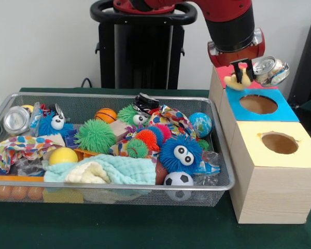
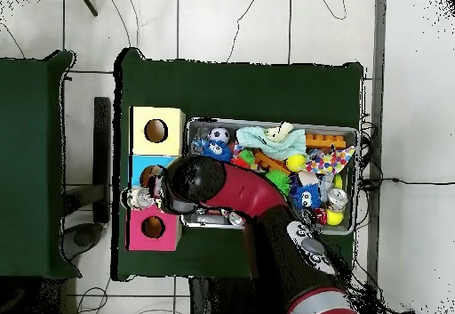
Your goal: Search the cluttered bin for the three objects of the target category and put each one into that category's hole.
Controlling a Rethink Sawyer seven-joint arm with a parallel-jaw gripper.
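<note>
Front view: gripper is pinching a yellow plush toy, hovering over the pink box. Judging by that, it's delivering; next it needs lining up over that box's hole and letting go.

A green cloth covers the table, with a white wall behind

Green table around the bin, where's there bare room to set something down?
Bare green table runs along the front of the wire bin, and in the overhead view a wide strip lies beyond the bin and boxes. The bin itself is packed full. By the pink box and blue box, the gripper crowds the space.
</note>
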